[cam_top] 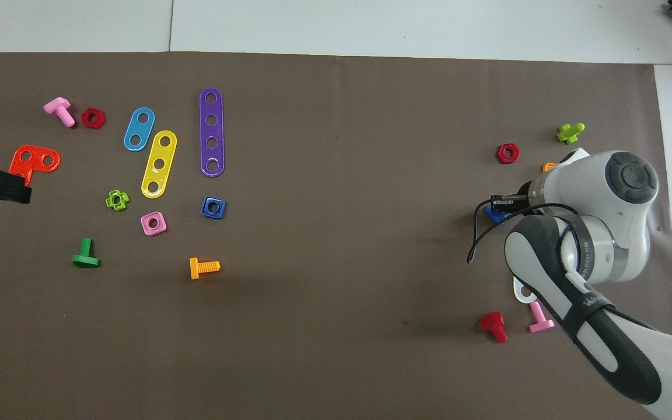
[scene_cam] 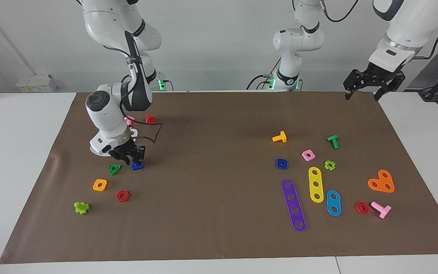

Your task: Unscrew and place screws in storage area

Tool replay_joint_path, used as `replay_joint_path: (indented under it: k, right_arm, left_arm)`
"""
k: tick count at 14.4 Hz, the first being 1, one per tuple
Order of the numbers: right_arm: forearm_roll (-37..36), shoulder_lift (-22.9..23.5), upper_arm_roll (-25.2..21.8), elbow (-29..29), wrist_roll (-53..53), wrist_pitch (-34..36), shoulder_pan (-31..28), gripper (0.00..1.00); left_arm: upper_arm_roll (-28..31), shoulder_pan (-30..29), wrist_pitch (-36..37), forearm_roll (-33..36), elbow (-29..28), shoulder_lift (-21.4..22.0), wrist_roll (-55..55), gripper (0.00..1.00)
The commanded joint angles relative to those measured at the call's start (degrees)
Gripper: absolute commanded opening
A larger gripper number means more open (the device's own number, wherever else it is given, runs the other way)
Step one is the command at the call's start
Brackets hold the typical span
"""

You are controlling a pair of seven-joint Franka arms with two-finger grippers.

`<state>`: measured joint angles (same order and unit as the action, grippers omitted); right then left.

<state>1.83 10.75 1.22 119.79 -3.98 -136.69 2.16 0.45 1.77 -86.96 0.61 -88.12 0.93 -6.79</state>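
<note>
Blue screw (scene_cam: pixel 137 166) under right tool (scene_cam: pixel 130 156), gap unclear; green nut (scene_cam: pixel 114 169) facing-view only.

Two high cameras, set half a turn apart

The brown mat (scene_cam: pixel 219 236) is shared: seen facing the robots, and steeply from above them.

screw (scene_cam: pixel 137 166) on mat (scene_cam: pixel 219 236) | beside triangular nut (scene_cam: pixel 114 169) | under right hand (scene_cam: pixel 129 156)

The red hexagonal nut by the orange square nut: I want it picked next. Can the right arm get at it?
Probably yes: the right tool hangs over the blue screw close by, and the red hexagonal nut lies uncovered on bare mat.
</note>
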Motion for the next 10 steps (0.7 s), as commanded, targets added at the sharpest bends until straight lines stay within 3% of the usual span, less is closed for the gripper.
replay_joint_path:
  k: [1, 6, 10]
  right_arm:
    - [0.28, -1.17, 0.02, -4.55, -0.86, 1.85, -0.40, 1.00]
    - [-2.18, -4.93, -0.69, -17.90, -0.77, 20.45, -2.68, 1.00]
    - [-2.27, -10.56, -0.78, -23.10, -0.77, 34.09, -4.97, 1.00]
  left_arm:
    - [-0.36, -0.62, 0.38, 0.18, -1.44, 1.44, 0.29, 1.00]
    - [-0.53, -0.62, 0.38, 0.18, -1.44, 1.44, 0.28, 1.00]
    - [-0.36, -0.62, 0.38, 0.18, -1.44, 1.44, 0.28, 1.00]
